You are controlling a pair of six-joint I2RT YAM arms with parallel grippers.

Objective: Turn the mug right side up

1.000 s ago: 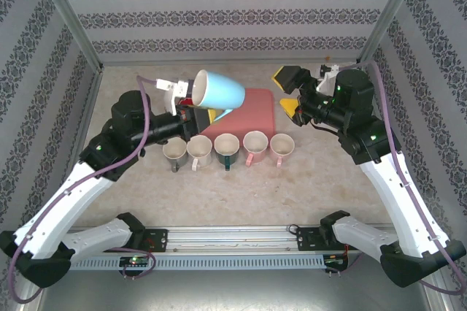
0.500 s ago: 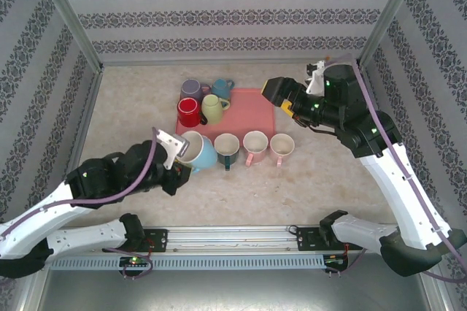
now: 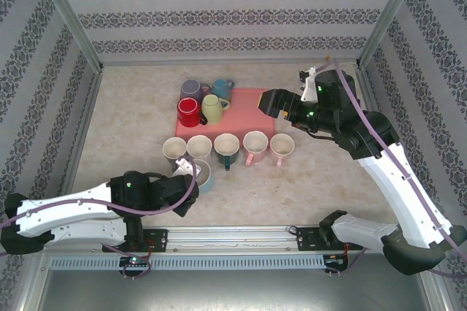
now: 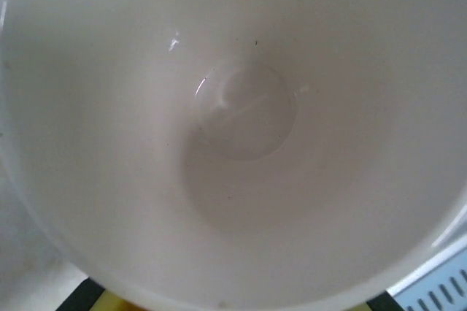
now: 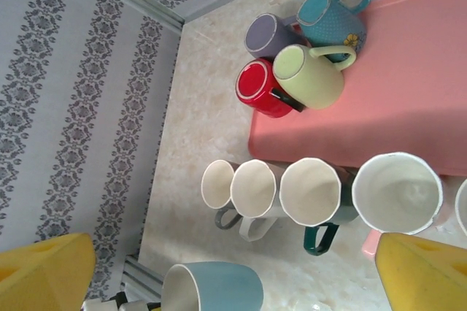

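Since you swung left arm down from above pink tray (image 3: 244, 110), blue mug (image 3: 202, 177) was held tilted at near worktop (image 3: 131, 128), just before mug row (image 3: 228, 147). Left claw (image 3: 187, 171) clenched on its rim; base maybe touching, unclear. Right claw (image 3: 271, 101) gaped empty. Levelling, any lowering still needed and release seemed your steps left.

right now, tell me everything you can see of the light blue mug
The light blue mug looks like glossy ceramic, pale blue outside, white and empty inside. It is held tilted, just on the near side of the row of mugs. The left gripper has its jaws shut on it; whether it touches the table I cannot tell.
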